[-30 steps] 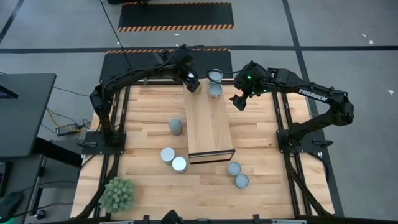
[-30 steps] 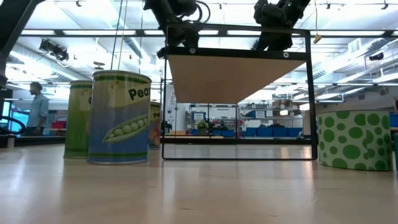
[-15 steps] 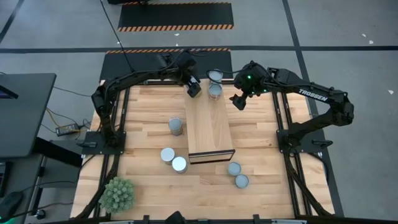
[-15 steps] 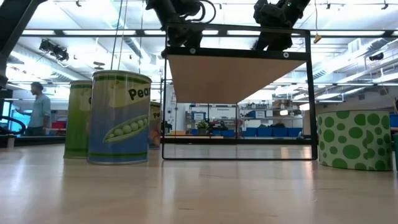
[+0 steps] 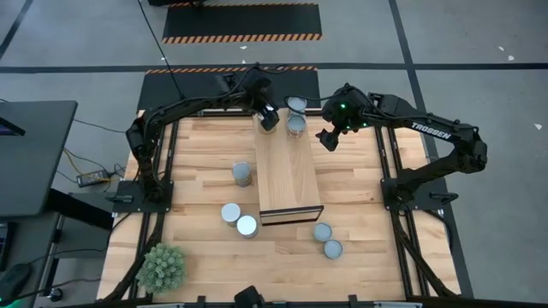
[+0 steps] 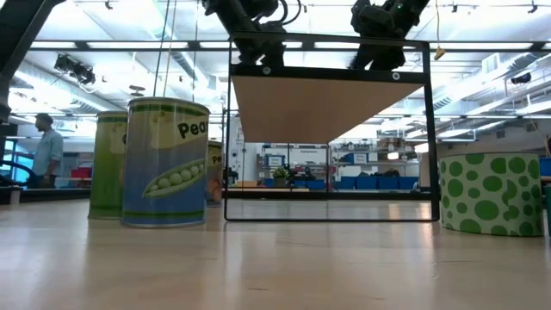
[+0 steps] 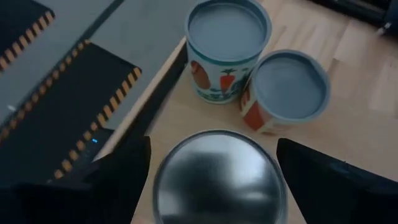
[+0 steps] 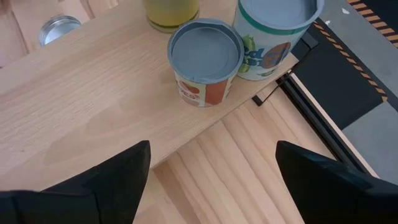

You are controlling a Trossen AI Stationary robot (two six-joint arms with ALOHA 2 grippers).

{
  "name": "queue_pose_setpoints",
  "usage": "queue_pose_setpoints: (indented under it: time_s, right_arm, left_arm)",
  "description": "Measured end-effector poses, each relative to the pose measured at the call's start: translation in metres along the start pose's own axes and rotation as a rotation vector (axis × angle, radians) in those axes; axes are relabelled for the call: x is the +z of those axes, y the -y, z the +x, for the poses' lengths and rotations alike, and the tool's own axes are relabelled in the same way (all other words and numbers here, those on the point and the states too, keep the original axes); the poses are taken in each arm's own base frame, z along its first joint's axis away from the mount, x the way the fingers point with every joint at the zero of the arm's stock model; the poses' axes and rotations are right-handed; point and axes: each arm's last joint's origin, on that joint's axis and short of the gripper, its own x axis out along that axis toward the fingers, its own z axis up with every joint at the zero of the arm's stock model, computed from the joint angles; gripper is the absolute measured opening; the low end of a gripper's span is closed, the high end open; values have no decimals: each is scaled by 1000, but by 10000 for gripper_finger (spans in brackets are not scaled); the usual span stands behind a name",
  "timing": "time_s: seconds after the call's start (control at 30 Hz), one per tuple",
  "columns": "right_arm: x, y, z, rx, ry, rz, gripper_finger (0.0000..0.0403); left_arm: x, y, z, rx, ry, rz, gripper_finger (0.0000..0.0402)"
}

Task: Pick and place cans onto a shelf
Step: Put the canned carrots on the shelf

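The shelf is a light-wood board on a black metal frame lying along the middle of the table. Two cans stand on its far end; they also show in the left wrist view. My left gripper is over the shelf's far left corner, open over a can with a shiny top. My right gripper hangs open and empty over the table just right of the shelf's far end. Several more cans stand upright on the table: one, a pair and another pair. My left gripper is open around the can's top, one finger on each side, coming from above and pointing down. The can stays upright. Its yellow side shows in the right wrist view at the shelf top, where its base rests.
A green plant stands at the table's near left corner. The shelf's near half is bare wood. In the low view a pea can and a green dotted can stand near the camera. A person stands far off in the room.
My left gripper has shifted a little toward the table's right, staying over the shelf's far left corner.
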Motion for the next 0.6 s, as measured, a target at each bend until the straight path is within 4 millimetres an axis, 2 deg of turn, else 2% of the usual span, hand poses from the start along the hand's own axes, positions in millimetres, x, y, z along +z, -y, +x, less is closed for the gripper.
queue_pose_setpoints:
  time_s: [0.3, 0.43, 0.6]
  right_arm:
    - [0, 0, 0, 0, 4, 0, 354]
    - [0, 0, 0, 0, 4, 0, 354]
    - [0, 0, 0, 0, 4, 0, 354]
  left_arm:
    - [4, -1, -5, 31, 33, 98, 355]
    - [15, -4, -21, 21, 70, 105, 355]
    - [27, -11, -51, -77, 99, 107, 355]
